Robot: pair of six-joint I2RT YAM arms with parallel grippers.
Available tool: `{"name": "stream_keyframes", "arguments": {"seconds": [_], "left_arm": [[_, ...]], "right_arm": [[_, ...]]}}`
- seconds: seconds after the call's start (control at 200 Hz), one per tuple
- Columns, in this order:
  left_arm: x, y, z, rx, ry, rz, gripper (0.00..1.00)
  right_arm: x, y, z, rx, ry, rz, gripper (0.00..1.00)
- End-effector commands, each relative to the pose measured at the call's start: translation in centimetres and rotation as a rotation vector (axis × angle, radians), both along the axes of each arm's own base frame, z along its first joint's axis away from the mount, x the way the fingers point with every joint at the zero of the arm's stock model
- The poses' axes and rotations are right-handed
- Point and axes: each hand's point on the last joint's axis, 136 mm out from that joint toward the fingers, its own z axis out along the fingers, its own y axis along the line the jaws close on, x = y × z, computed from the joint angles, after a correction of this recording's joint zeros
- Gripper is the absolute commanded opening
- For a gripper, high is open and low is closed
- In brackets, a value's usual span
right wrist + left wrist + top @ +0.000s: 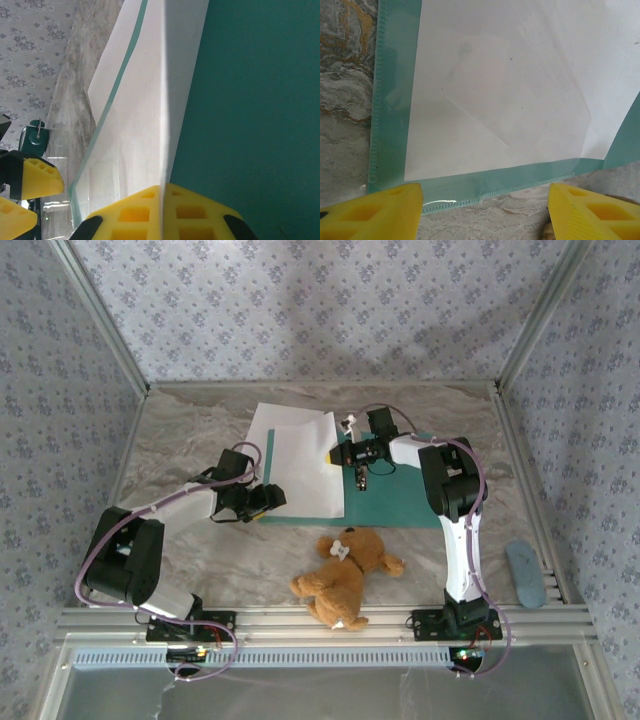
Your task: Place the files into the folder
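Now, one paper sheet (150, 125) between right fingers (135, 215) (over folder (260, 125)).

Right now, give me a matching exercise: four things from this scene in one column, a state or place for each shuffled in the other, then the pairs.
1 left gripper
2 right gripper
3 teddy bear
4 folder

A teal, lying open
B shut on a paper sheet
C brown, lying in front of the folder
D open, at the folder's near corner

Pairs: 1-D, 2-B, 3-C, 4-A
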Motion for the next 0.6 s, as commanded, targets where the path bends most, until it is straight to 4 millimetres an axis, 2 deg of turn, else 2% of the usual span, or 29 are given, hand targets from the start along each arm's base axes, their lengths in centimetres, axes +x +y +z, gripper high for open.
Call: {"name": "stream_keyframes", "arguments": {"seconds": [0.0,0.25,0.595], "left_arm": [[0.1,0.2,0.1,0.003,-0.005,-0.002,0.67],[0.2,0.2,0.1,0.003,-0.004,0.001,0.67],[0.1,0.2,0.2,0.002,-0.004,0.001,0.67]], "right_arm": [[-0.6,0.4,1.5,0.018,-0.024,0.041,0.05],[-1.3,1.2,1.1,0.021,-0.009,0.071,0.04],[-0.5,1.6,1.4,0.035,-0.011,0.059,0.07]]}}
